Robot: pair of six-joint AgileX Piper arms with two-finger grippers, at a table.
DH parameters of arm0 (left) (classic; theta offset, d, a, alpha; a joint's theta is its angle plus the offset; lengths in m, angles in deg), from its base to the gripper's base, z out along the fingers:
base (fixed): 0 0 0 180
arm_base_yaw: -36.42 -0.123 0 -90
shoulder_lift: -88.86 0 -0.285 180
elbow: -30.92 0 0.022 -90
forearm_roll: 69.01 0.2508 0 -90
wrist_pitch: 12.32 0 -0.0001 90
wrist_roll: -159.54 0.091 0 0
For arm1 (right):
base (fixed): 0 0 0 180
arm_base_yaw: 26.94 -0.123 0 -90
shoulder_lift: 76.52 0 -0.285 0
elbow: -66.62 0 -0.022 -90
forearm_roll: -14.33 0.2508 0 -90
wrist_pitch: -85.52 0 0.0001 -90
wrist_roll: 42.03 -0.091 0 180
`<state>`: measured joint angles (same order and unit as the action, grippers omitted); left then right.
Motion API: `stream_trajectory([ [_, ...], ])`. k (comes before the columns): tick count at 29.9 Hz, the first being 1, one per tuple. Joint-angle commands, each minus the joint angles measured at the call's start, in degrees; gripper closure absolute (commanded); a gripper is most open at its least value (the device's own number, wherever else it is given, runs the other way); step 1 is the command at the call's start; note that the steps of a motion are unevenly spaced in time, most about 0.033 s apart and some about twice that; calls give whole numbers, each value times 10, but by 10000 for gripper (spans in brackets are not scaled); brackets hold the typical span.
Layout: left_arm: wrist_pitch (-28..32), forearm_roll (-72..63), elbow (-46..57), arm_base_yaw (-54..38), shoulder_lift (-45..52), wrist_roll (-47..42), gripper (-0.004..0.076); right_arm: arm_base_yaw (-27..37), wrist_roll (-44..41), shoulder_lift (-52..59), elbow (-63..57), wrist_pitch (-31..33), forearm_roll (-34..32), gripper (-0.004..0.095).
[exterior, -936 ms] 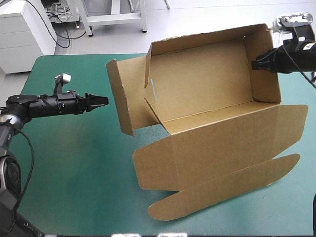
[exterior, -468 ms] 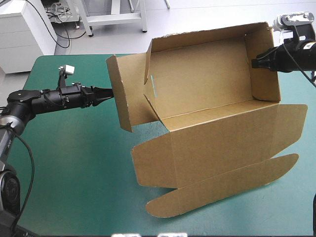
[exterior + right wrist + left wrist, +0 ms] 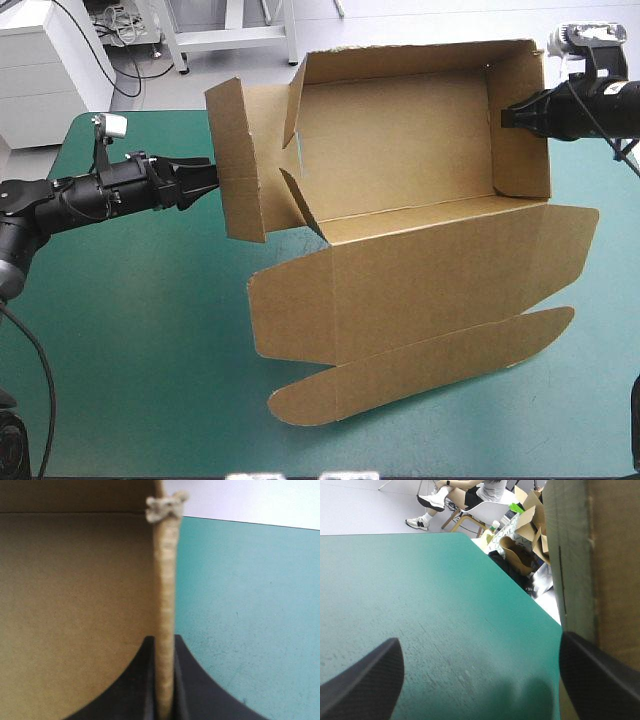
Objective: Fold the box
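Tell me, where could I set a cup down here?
The widest bare teal-green cover lies near-left, between the left gripper and the lid; a smaller patch sits near-right. The box and right gripper crowd the far side.

The box (image 3: 400, 170): a cut sheet of brown board, partly erected. The tray stands tilted up, its open face toward the high view and its base panel plain. The long wall is raised at 12 o'clock and an end wall (image 3: 525, 165) at 3 o'clock. At 9 o'clock the end is untucked: a wide flap (image 3: 235, 165) swings outward and narrow tabs (image 3: 300, 205) fold inward. The lid panel (image 3: 420, 275) extends flat toward 6 o'clock, ending in a rounded tuck flap (image 3: 420, 365) running from 7 to 4 o'clock over the table (image 3: 120, 350). The sheet spans the table's centre and right half.
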<state>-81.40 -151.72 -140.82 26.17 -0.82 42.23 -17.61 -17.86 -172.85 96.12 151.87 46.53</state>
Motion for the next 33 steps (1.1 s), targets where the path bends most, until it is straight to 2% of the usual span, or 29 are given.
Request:
stream_trajectory([
  [1, -44, -52, -12, 3, 23, -17, 121, -11, -5, 18, 18, -41, 40, 928],
  [6, -44, -65, -12, 3, 26, -17, 121, -29, -14, 13, 18, -64, 27, 927],
  [17, -44, -104, -12, 76, 26, 17, 121, -133, -94, 13, 18, -137, -97, 927],
  [23, -44, -139, -12, 83, 26, 43, 121, -186, -142, 13, 18, -162, -169, 927],
  [33, -44, -158, -13, 83, 26, 58, 121, -195, -165, 13, 18, -178, -186, 927],
])
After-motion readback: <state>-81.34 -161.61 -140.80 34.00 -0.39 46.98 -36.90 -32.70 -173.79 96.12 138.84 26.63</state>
